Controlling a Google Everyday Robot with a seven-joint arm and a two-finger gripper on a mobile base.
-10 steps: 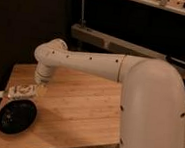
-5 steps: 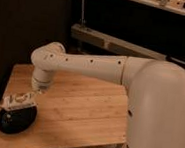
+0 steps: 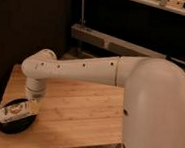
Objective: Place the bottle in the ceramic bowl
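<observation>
The gripper point(image 3: 32, 107) is clamped on the bottle point(image 3: 12, 111), which lies sideways just over the bowl point(image 3: 15, 124) below. Light, stiff, smooth plastic probably; mid-body grip suits.

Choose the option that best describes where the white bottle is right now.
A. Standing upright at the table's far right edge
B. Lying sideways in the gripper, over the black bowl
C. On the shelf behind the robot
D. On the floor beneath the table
B: the bottle lies roughly horizontal, held by the gripper, directly over the ceramic bowl at the wooden table's front-left corner.
</observation>
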